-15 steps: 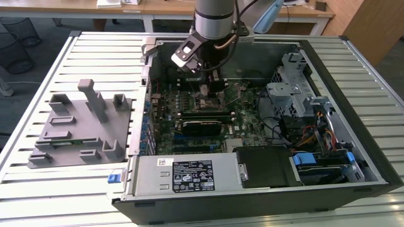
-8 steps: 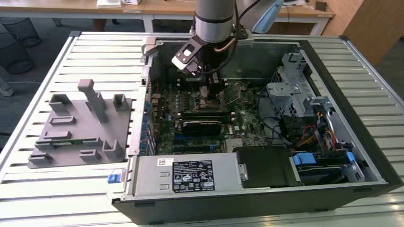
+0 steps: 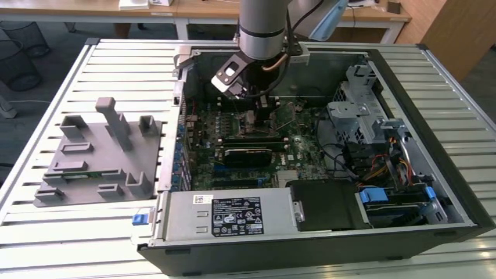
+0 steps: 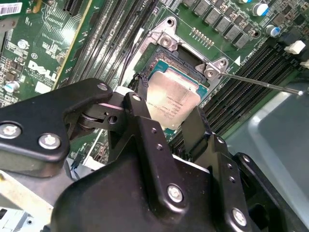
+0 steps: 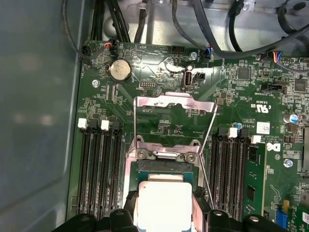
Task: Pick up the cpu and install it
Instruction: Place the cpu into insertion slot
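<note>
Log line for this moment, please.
claw: shut on square silver-topped cpu chip | position: over silver-framed motherboard socket | metal load plate: raised open | seated: cannot tell

My fingers: matt black, w/ shiny steel screws. The cpu lid: silver metal, satin sheen, smooth. Socket frame: bare bright metal. Board: green, semi-gloss. Case wall: dull grey sheet metal.

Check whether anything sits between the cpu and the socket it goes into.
Nothing visible does. The gripper holds the cpu directly over the open socket. The load plate is swung up clear of it, and the thin lever juts off to one side.
</note>
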Available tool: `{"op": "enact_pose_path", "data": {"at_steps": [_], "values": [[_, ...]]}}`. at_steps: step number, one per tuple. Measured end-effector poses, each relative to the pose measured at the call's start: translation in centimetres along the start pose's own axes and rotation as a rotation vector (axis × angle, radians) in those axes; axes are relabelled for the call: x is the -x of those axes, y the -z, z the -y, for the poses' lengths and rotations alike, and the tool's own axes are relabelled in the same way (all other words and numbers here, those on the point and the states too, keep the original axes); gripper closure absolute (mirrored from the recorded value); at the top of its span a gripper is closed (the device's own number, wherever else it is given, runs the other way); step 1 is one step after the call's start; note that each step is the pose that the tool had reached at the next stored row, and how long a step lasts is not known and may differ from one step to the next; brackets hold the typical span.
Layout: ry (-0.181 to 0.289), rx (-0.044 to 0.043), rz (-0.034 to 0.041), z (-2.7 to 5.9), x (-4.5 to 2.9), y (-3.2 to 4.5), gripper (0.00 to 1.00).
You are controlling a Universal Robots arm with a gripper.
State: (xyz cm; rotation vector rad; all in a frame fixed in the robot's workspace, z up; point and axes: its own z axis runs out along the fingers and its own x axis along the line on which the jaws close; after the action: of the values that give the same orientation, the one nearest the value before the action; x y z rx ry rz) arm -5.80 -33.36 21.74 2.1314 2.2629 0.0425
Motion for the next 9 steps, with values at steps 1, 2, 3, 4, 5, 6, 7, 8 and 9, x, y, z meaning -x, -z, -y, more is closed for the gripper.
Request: {"op": "enact_pose_path", "data": {"at_steps": [1,2,3,4,5,6,7,8,9], "values": [[0.000,0.0000,0.0001,0.00,0.00,-0.04,0.47],[-0.002,-0.0001,0.0001,0.00,0.00,-0.09,0.47],[-0.006,-0.0001,0.0002,0.00,0.00,-0.14,0.47],[-0.010,-0.0001,0.0005,0.00,0.00,-0.20,0.47],[-0.014,-0.0001,0.0006,0.00,0.00,-0.27,0.47],[-0.017,-0.0001,0.0007,0.00,0.00,-0.34,0.47],[-0.019,-0.0001,0.0008,0.01,0.00,-0.40,0.47],[-0.019,-0.0002,0.0008,0.01,0.00,-0.49,0.47],[-0.019,-0.0004,0.0009,0.01,0.00,-0.59,0.47]]}}
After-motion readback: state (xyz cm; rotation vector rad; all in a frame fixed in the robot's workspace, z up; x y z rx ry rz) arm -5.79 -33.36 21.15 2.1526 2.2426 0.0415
